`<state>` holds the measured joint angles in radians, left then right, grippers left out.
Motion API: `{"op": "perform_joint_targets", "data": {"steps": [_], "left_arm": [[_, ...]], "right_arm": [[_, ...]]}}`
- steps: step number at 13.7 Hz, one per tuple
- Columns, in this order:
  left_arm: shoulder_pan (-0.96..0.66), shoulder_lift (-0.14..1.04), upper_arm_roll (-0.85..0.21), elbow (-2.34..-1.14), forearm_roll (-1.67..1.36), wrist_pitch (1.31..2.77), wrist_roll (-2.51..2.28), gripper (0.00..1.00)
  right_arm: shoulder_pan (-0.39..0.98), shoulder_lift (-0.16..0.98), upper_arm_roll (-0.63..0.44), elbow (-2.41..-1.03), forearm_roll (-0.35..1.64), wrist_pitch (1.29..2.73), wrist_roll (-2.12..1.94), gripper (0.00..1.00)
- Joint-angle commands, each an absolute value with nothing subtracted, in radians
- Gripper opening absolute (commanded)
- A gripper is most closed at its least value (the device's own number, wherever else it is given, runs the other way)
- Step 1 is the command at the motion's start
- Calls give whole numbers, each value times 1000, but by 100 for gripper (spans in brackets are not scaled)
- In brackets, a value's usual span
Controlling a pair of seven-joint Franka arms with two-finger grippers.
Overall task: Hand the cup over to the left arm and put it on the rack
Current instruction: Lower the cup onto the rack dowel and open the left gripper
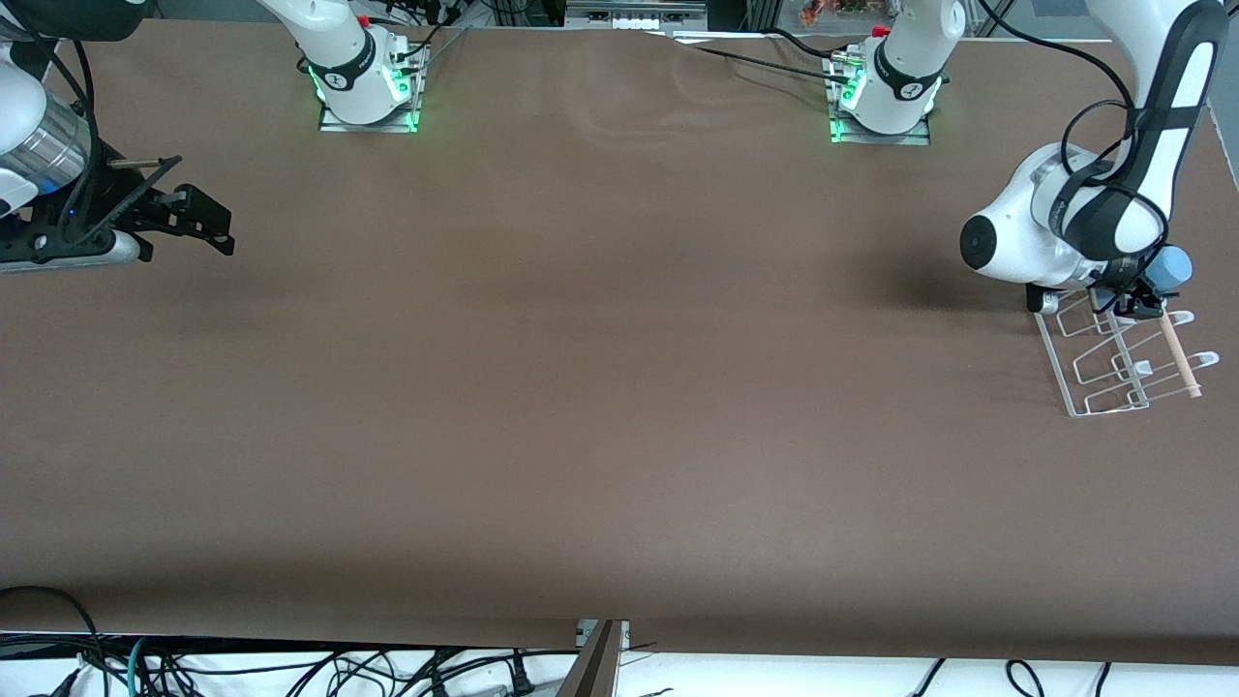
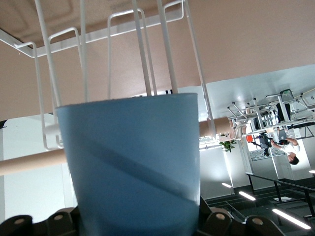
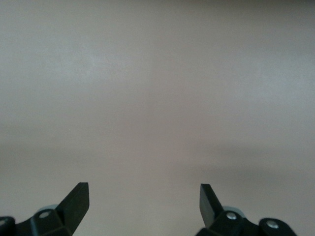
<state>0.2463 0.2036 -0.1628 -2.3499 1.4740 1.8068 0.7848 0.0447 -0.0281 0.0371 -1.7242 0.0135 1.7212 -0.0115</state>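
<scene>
One cup [image 1: 1174, 267], light-blue plastic tumbler, is sitting clamped in the left gripper [image 1: 1145, 300], fingers squeezing its sides down near one end. In the left wrist view the cup [image 2: 133, 167] is filling the lower middle of the frame, sticking straight out from between the jaws, with its free end pointing at the rack [image 2: 147, 64]. The left gripper is hanging over the end of the rack [image 1: 1113, 363] that lies farther from the front camera, low above the white-tipped prongs; whether the cup is touching a prong is not readable. The rack's wooden dowel [image 1: 1179, 356] is running just past the gripper, and in the wrist view the dowel [image 2: 29, 162] is crossing behind the cup's body, below the rim. The left arm [image 1: 1113, 213] is bending down over that spot at its own end of the brown table [image 1: 581, 387].

The right gripper [image 1: 208, 218] is waiting, hovering over the table at the right arm's end, well apart from the rack. Its fingers [image 3: 76, 201] are spreading wide with nothing between them.
</scene>
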Motion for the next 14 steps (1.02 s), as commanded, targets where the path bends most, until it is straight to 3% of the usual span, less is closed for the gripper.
{"op": "perform_joint_targets", "data": {"steps": [1, 3, 4, 5, 12, 14], "left_arm": [[245, 222, -164, -2352, 1509, 1818, 744, 0], [244, 242, -164, -2346, 1511, 1857, 742, 0], [244, 247, -164, -2344, 1511, 1871, 742, 33], [245, 245, -164, -2341, 1508, 1873, 742, 99], [245, 175, -167, -2296, 1330, 1862, 753, 100], [244, 134, -167, -2222, 1148, 1833, 756, 100]], "right_arm": [[44, -18, 57, -1671, 14, 1700, -31, 99], [46, -20, 57, -1667, 12, 1700, -28, 99], [45, -18, 57, -1667, 15, 1709, -23, 99], [43, -18, 57, -1667, 15, 1710, -23, 99], [43, -11, 55, -1667, 8, 1684, -26, 99], [41, -11, 52, -1669, 12, 1683, -18, 99]]}}
